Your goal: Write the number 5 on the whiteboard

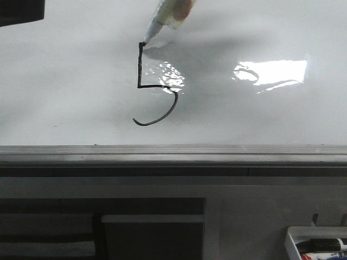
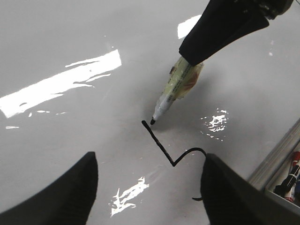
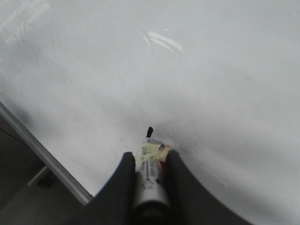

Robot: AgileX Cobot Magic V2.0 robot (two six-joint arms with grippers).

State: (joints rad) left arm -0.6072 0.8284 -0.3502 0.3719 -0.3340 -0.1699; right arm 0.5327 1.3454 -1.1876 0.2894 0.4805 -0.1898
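The whiteboard [image 1: 260, 108] lies flat, glossy white with a bright glare patch. On it is the number 5 [image 1: 140, 67] in black: an upright stroke, a short bar and a thin curved tail. My right gripper [image 3: 151, 157] is shut on a tape-wrapped marker [image 3: 150, 173]. The marker's tip [image 1: 143, 42] is just off the top end of the upright stroke. The left wrist view shows the marker [image 2: 176, 89] and the digit [image 2: 159, 143]. My left gripper [image 2: 147, 187] is open and empty, hovering over the board [image 2: 70, 140] beside the digit's tail.
The board's grey metal rim [image 1: 173, 154] runs along the near edge. A small white tray of markers [image 1: 317, 244] sits beyond the rim at the front right and also shows in the left wrist view [image 2: 288, 178]. A dark object [image 1: 21, 11] is at the far left.
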